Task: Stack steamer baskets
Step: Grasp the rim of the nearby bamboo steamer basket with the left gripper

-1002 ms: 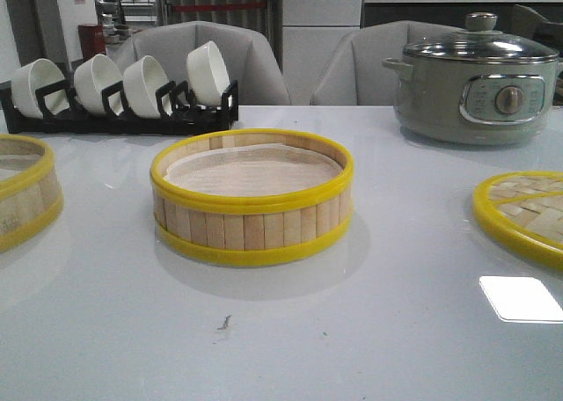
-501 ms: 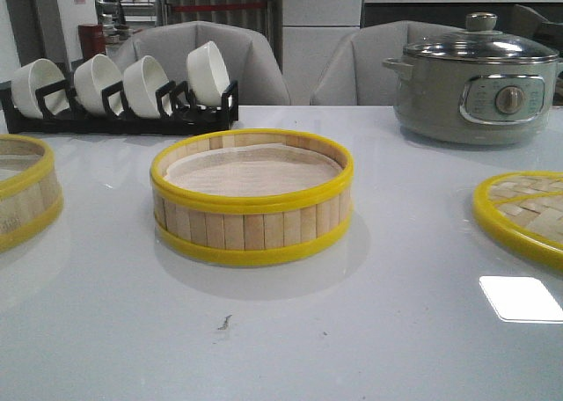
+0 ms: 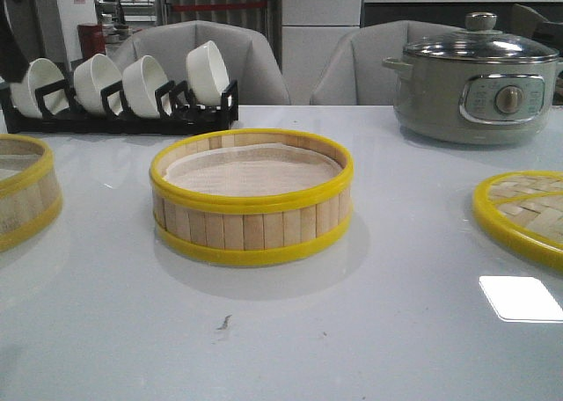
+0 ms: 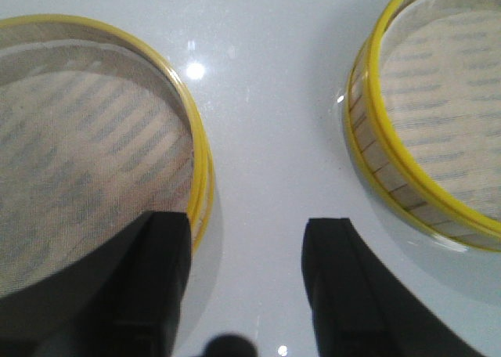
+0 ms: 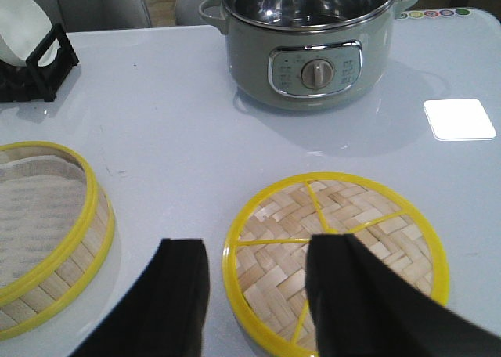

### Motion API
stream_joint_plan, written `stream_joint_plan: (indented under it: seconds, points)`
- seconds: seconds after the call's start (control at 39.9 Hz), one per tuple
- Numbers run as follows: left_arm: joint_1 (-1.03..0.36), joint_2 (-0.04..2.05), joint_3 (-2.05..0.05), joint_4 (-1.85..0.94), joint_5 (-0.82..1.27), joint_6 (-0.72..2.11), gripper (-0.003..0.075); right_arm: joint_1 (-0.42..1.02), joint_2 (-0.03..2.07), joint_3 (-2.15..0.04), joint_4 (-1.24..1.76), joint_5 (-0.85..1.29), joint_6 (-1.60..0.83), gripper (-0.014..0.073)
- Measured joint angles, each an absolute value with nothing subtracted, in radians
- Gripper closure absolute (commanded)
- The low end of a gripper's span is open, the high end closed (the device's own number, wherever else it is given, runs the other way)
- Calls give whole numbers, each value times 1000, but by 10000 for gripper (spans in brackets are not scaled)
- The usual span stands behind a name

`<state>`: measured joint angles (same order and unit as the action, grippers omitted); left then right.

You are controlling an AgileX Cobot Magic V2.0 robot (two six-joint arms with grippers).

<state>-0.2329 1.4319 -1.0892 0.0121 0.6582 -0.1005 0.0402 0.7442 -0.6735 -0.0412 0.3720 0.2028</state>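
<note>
Steamer baskets are sitting apart on the white table (image 3: 369,348): one (image 3: 252,196) at centre, the other (image 3: 22,190) at the left edge. Left gripper (image 4: 246,275) is hovering with fingers spread, above that left basket's right side, gripping nothing. Right gripper (image 5: 258,294) is hanging released over the woven lid (image 5: 337,255)
</note>
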Motion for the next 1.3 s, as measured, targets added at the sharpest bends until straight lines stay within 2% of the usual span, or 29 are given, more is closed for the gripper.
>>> stream_joint_plan:
  seconds: [0.55,0.95,1.3]
  points:
    - [-233,1665,-1106,79,535,-100,317,40,744,-673,-41,397,203,178]
    - [-158,1691,-1133,81,527,-100,317,40,744,-673,-41,397,203,178]
    - [-156,1734,-1178,61,547,-100,317,40,744,-673,-41,398,203,178]
